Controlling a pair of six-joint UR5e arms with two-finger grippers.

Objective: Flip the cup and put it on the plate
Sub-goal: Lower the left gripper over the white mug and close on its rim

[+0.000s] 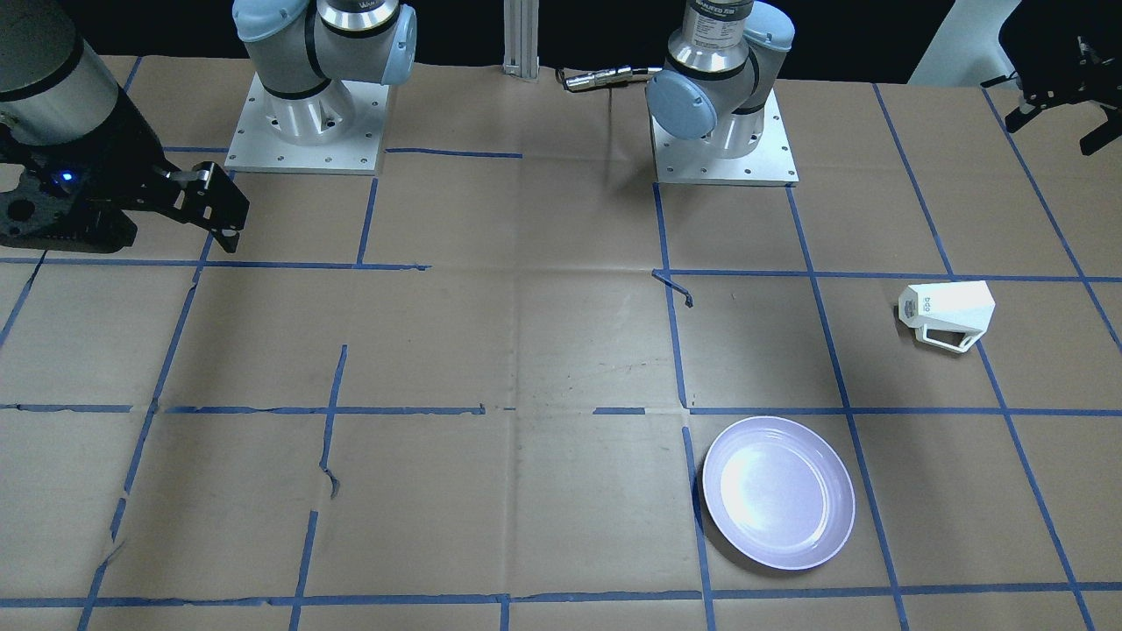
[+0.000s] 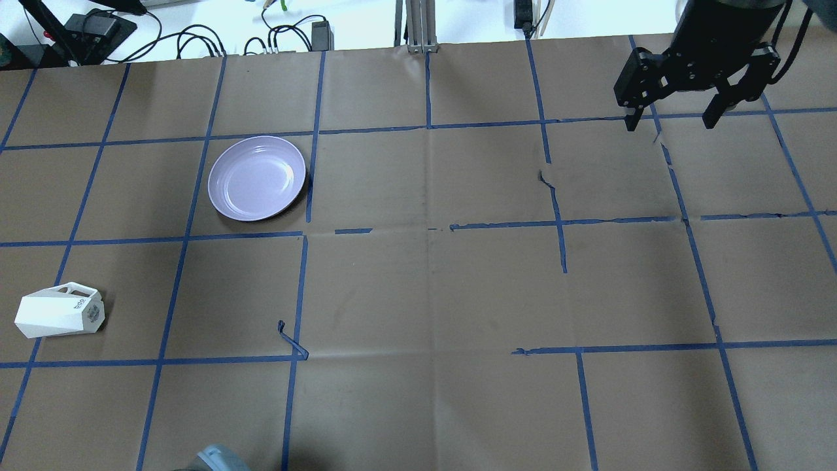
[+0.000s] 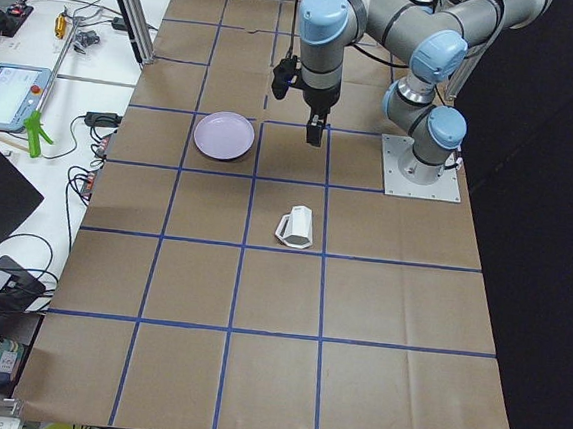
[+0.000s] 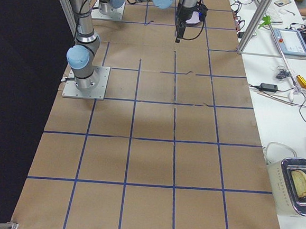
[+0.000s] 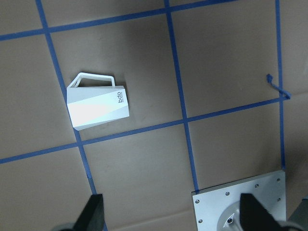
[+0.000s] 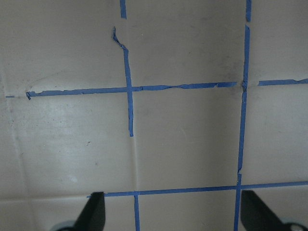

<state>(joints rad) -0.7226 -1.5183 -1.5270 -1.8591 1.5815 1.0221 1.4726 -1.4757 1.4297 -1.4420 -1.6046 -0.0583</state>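
Note:
The white faceted cup (image 1: 948,311) lies on its side on the paper-covered table, handle flat on the table. It also shows in the overhead view (image 2: 59,316) and the left wrist view (image 5: 98,103). The pale lavender plate (image 1: 778,492) sits empty, apart from the cup, also in the overhead view (image 2: 257,177). My left gripper (image 1: 1061,127) hangs open and empty high above the cup; its fingers (image 5: 94,214) frame the bottom of the left wrist view. My right gripper (image 2: 670,123) is open and empty far across the table, over bare paper (image 6: 183,144).
The table is covered in brown paper with a blue tape grid (image 2: 428,226). The two arm bases (image 1: 726,140) stand at the robot's edge. Cables and devices (image 2: 196,39) lie beyond the far edge.

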